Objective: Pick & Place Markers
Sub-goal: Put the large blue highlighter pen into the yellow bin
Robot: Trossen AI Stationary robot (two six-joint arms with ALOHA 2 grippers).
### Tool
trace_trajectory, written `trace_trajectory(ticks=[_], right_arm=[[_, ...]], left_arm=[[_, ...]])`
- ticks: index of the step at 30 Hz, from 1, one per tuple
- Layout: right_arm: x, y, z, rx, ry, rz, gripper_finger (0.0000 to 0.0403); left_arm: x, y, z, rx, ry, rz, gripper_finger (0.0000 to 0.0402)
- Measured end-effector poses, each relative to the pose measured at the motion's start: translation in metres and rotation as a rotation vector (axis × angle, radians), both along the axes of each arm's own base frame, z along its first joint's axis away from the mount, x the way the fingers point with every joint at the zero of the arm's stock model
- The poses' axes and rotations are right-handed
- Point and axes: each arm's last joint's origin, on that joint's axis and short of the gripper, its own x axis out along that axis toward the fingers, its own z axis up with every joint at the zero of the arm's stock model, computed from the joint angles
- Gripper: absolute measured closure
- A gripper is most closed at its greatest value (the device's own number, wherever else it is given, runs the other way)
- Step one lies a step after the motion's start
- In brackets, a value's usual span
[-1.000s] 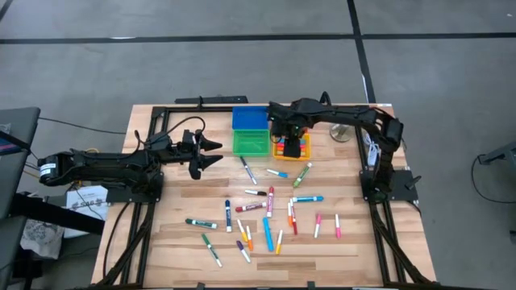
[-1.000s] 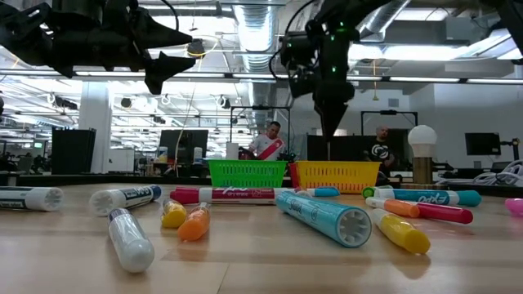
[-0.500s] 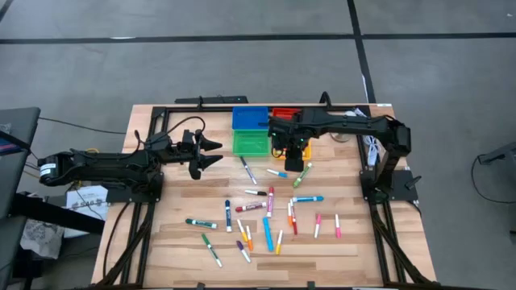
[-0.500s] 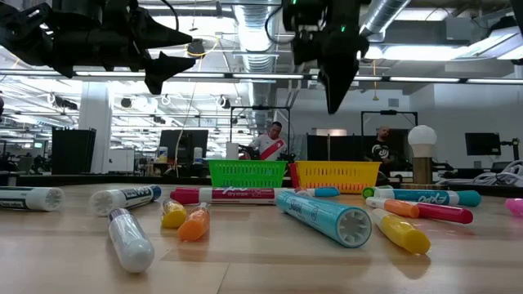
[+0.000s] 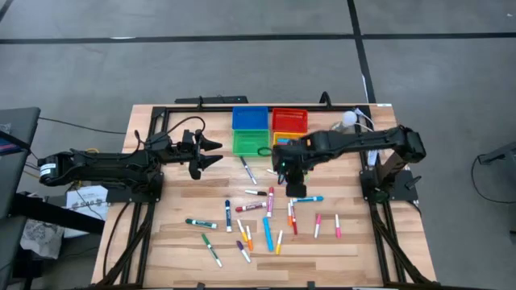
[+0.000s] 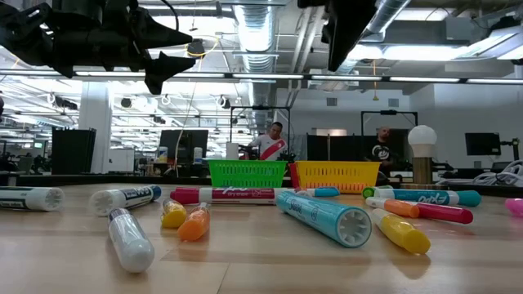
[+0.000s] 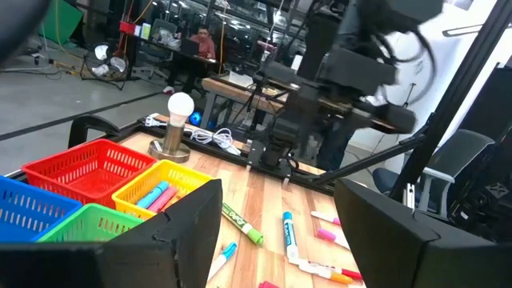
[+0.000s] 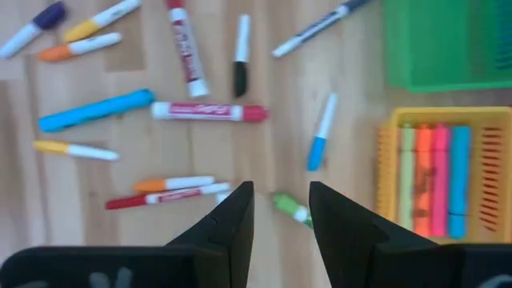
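Lying scattered over the near half of the wooden counter (image 5: 177, 234) are the markers (image 5: 266, 217): short, thin sticks with white or coloured barrels and caps in pink, orange, yellow, green, blue, purple and black. A few more are sitting in the yellow bin (image 8: 432, 172), a square plastic basket with a slotted wall, beside the green bin (image 5: 250, 143), blue bin (image 5: 249, 118) and red bin (image 5: 289, 120).

The right gripper (image 5: 297, 190) is hanging above the markers near the counter's middle; its jaws are standing partly apart with nothing between them, and a green-capped marker (image 8: 290, 209) is showing half hidden behind one finger. The left gripper (image 5: 211, 153) is waiting at the counter's left side, jaws spread wide and empty. In the low view the right arm is cut off at the top edge.
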Motion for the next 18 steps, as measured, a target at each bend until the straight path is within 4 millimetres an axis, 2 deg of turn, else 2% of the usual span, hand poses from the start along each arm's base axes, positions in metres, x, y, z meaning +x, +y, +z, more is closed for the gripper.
trace_trajectory(ticks=[8, 18], right_arm=[[0.006, 0.032, -0.002, 0.03, -0.056, 0.025, 0.029], [0.019, 0.059, 0.007, 0.153, -0.247, -0.08, 0.029]], left_arm=[[0.0, 0.0, 0.0, -0.007, 0.0, -0.001, 0.016], [0.0, 0.0, 0.0, -0.007, 0.0, -0.003, 0.016]])
